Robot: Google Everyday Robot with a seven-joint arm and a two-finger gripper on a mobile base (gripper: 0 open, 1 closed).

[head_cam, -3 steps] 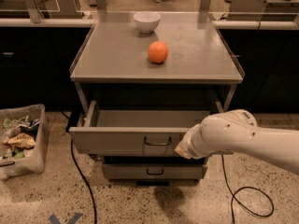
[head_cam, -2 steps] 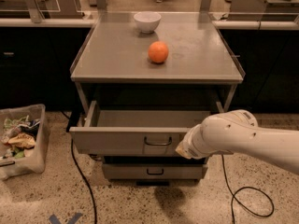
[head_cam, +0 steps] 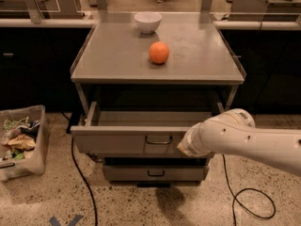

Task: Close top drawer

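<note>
The top drawer (head_cam: 117, 142) of the grey metal cart stands pulled out towards me, and its shallow inside shows empty. Its flat front panel has a small dark wire handle (head_cam: 158, 140) at the centre. My white arm comes in from the right. Its end, with the gripper (head_cam: 185, 148), is against the right part of the drawer's front panel, just right of the handle. The arm's own body hides the gripper's tip.
An orange (head_cam: 159, 52) and a white bowl (head_cam: 147, 22) sit on the cart top (head_cam: 202, 55). A lower drawer (head_cam: 155, 173) is shut beneath. A bin of rubbish (head_cam: 21, 142) stands at the left. Black cables (head_cam: 244, 201) lie on the floor.
</note>
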